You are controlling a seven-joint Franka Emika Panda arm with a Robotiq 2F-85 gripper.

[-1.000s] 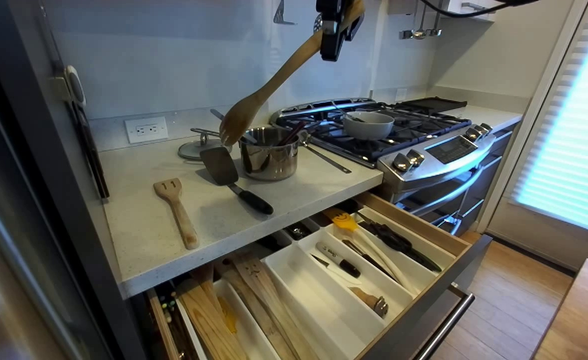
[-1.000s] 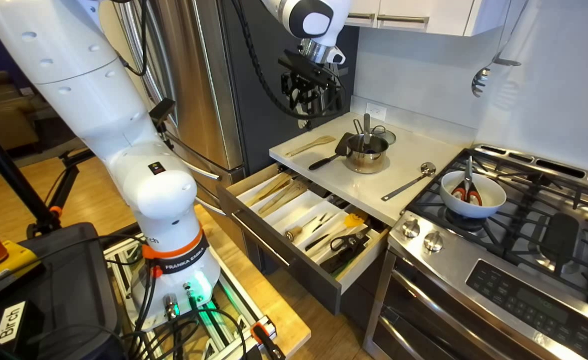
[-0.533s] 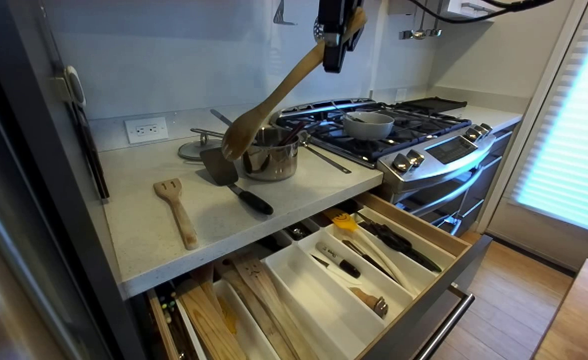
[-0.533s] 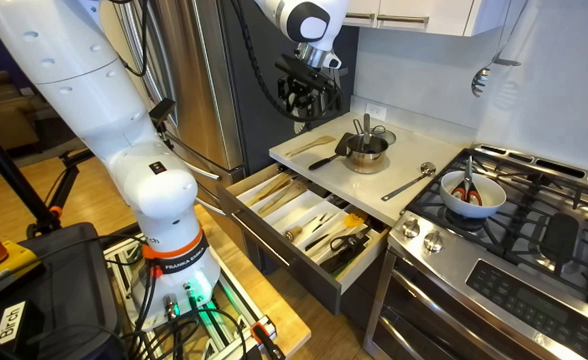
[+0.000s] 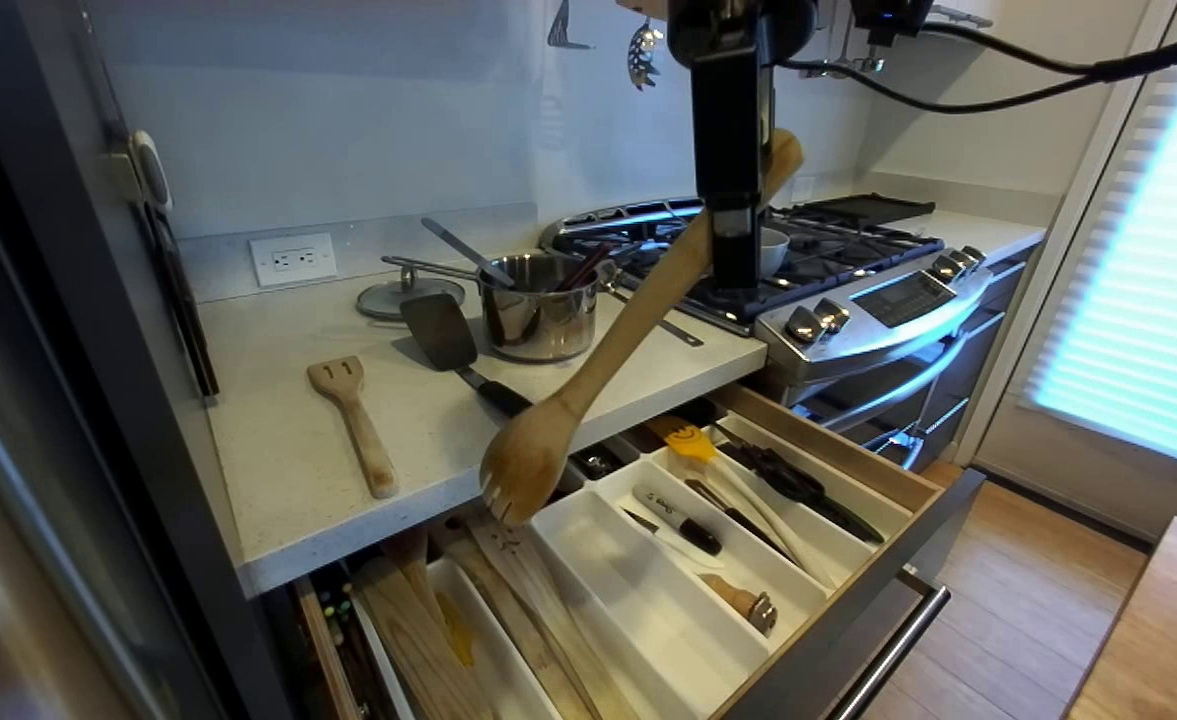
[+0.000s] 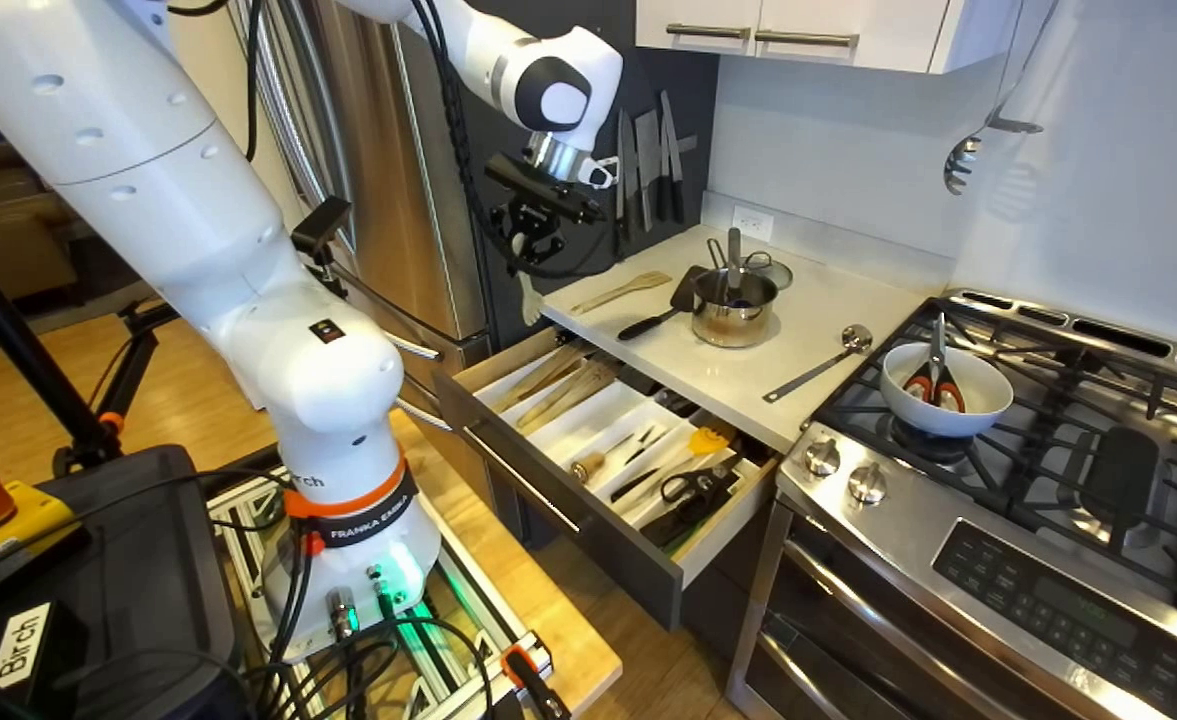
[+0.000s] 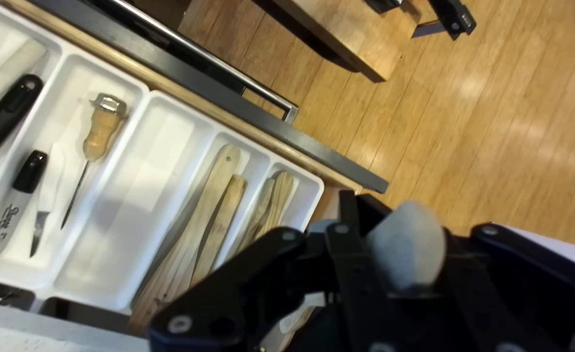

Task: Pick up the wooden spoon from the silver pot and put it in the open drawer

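Wooden spoon [image 5: 616, 340] held in mid-air by the gripper [image 5: 745, 250], bowl end low, near the open drawer [image 5: 933, 530].
The 2 black fingers [image 7: 346, 249] pinch the spoon high on its handle: a short end pokes out beyond them, while the longer part slants down and away toward the drawer, bowl lowest. In the wrist view the handle's end, blurred, shows between the fingers. In an exterior view the bowl overlaps the edge of the countertop [image 5: 268, 435] and some wooden utensils [image 5: 523, 590] in the drawer; how high it stands above them I cannot tell. The silver pot [image 5: 538, 325] stands upright on the countertop, well apart from the spoon, with a grey utensil [image 5: 463, 252] and a dark red utensil [image 5: 586, 266] leaning in it.
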